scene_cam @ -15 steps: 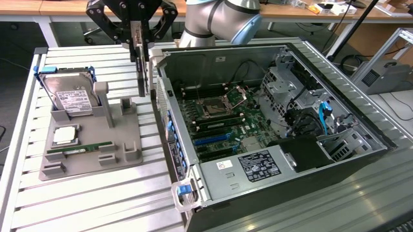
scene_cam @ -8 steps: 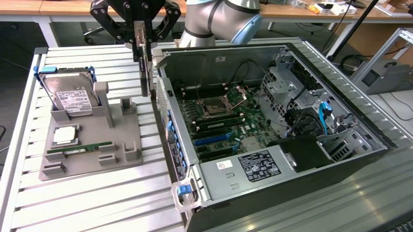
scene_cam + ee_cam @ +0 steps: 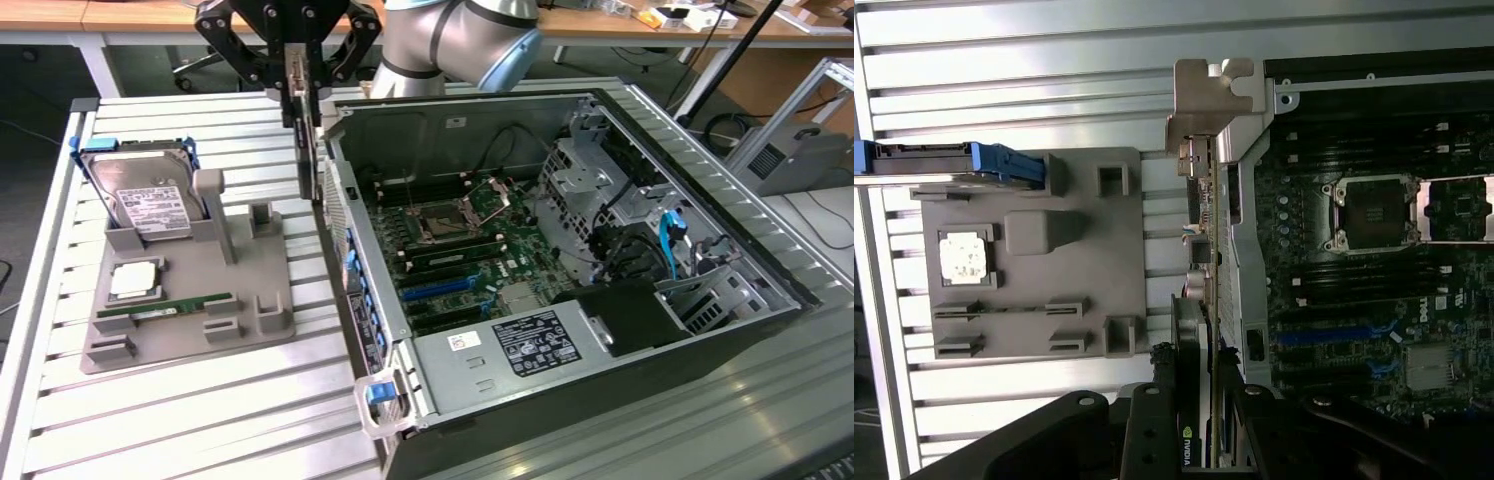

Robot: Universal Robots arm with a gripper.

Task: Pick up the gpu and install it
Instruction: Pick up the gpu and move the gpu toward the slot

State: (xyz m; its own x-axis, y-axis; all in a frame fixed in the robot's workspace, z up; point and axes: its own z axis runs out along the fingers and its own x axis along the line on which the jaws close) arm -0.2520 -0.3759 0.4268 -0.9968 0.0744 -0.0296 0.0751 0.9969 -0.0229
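The claw (image 3: 307, 85) is clamped narrow on the gpu (image 3: 310, 150), which hangs upright and edge-on, its bracket (image 3: 1212, 100) at the end away from the claw. The card is at the far side of the scene, just beside the open case (image 3: 601, 400) wall, on the exterior view's left of the motherboard (image 3: 454, 240). Further to that left, a grey holder (image 3: 254, 290) carries the hard drive (image 3: 147, 200), a chip (image 3: 134, 280) and the memory stick (image 3: 167, 308)

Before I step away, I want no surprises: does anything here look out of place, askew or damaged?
Nothing looks spilled or damaged. The gpu is not seated anywhere: it hangs edge-on in the gripper, just outside the wall of the open computer case, beside the grey parts holder.
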